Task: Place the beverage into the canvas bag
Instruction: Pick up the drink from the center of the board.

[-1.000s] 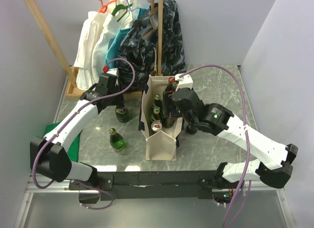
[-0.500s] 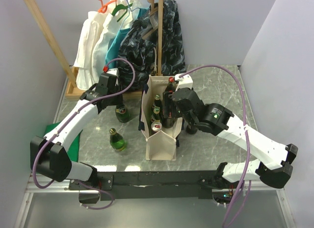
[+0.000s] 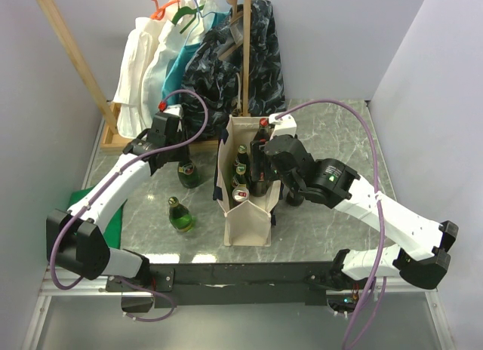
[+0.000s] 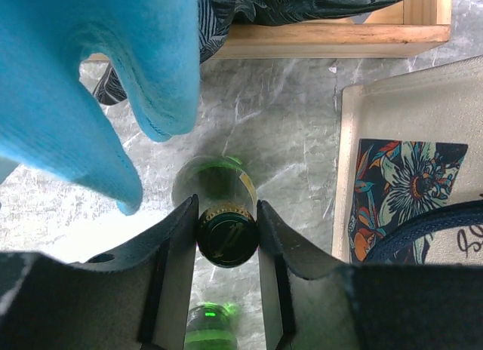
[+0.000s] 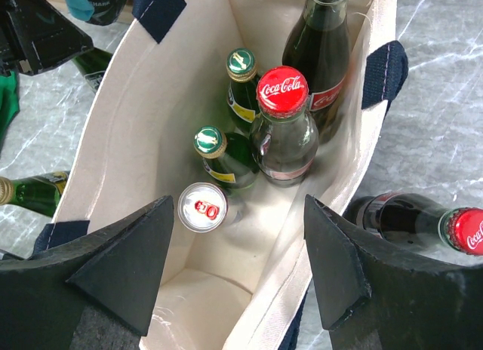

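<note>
The cream canvas bag [image 3: 247, 214] with navy handles stands open mid-table. Inside it [image 5: 128, 139] are a Coca-Cola bottle [image 5: 281, 116], a taller dark cola bottle [image 5: 324, 33], two green bottles [image 5: 215, 150] and a can [image 5: 202, 207]. My right gripper [image 5: 241, 259] hovers open over the bag's mouth, holding nothing. Left of the bag stands an upright green bottle [image 3: 187, 173]. My left gripper [image 4: 228, 237] is shut on its dark cap [image 4: 226, 235] from above. Another green bottle [image 3: 179, 214] stands nearer the front.
A cola bottle [image 5: 423, 222] stands on the table just right of the bag. At the back is a wooden rack [image 3: 245, 56] with white, teal and dark patterned fabrics; the teal fabric [image 4: 83, 86] hangs close above my left gripper. A green cloth [image 3: 113, 218] lies at the left edge.
</note>
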`<state>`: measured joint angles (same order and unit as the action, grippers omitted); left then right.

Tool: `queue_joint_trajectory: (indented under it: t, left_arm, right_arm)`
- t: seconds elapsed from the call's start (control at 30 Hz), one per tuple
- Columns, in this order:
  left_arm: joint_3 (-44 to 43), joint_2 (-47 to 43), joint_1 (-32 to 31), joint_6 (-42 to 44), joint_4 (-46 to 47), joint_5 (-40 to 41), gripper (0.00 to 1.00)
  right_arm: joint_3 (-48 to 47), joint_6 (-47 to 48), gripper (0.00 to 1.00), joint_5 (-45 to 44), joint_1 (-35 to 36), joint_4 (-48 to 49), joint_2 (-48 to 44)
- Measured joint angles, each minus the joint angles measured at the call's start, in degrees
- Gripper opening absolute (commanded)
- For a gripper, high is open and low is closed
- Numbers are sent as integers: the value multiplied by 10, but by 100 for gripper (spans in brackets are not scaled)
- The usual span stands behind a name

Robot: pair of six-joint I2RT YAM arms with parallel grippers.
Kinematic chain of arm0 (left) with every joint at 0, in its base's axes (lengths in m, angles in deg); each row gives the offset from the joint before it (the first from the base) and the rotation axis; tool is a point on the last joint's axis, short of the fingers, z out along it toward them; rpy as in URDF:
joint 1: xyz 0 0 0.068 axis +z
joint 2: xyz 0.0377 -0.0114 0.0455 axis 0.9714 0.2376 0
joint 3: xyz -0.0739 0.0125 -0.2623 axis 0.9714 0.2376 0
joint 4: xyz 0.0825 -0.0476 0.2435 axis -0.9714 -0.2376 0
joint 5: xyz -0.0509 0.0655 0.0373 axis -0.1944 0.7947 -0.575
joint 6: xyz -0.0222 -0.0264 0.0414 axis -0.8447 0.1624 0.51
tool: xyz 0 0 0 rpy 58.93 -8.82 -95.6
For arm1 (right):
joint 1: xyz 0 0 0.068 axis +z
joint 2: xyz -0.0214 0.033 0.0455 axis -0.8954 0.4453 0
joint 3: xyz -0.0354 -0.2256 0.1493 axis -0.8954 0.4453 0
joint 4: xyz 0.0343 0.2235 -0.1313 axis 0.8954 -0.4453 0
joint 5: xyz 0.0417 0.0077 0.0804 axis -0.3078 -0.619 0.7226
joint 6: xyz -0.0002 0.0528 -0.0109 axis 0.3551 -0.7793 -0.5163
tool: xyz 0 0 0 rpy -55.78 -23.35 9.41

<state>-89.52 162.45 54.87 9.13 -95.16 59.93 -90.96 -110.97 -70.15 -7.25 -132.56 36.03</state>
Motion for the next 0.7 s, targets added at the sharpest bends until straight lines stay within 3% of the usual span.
queue_joint_trajectory:
  t: [0.27, 0.4, 0.7]
  left_arm:
    - [5, -3, 0, 0, 3, 0, 34]
    - [7, -4, 0, 0, 5, -1, 2]
    - [3, -4, 0, 6, -1, -2, 1]
  right_arm:
    - [0, 0, 76, 0, 0, 0, 0]
    - [0, 0, 76, 0, 0, 0, 0]
    - [0, 0, 76, 0, 0, 0, 0]
